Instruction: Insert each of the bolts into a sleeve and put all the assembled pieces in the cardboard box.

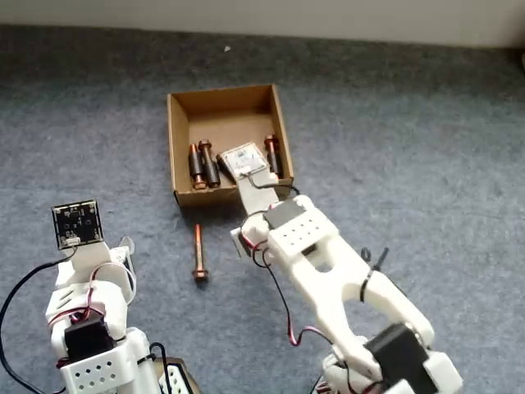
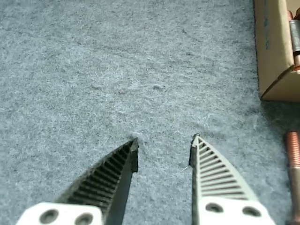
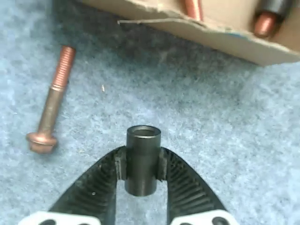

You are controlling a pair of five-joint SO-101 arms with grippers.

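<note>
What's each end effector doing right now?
Left end effector: open, holding nothing.
Right end effector: closed on a sleeve.

Copper bolt (image 1: 198,253) lies beside the cardboard box (image 1: 179,139) of assembled pieces (image 1: 203,164); right end effector (image 3: 141,158) grips black sleeve (image 3: 143,139).

Brown cardboard box (image 2: 274,56) is cut by the left wrist view's edge, and so is the copper-coloured threaded bolt (image 2: 293,159) near it. From above, the right arm's white wrist camera (image 1: 244,162) is covering part of the box's contents.
</note>
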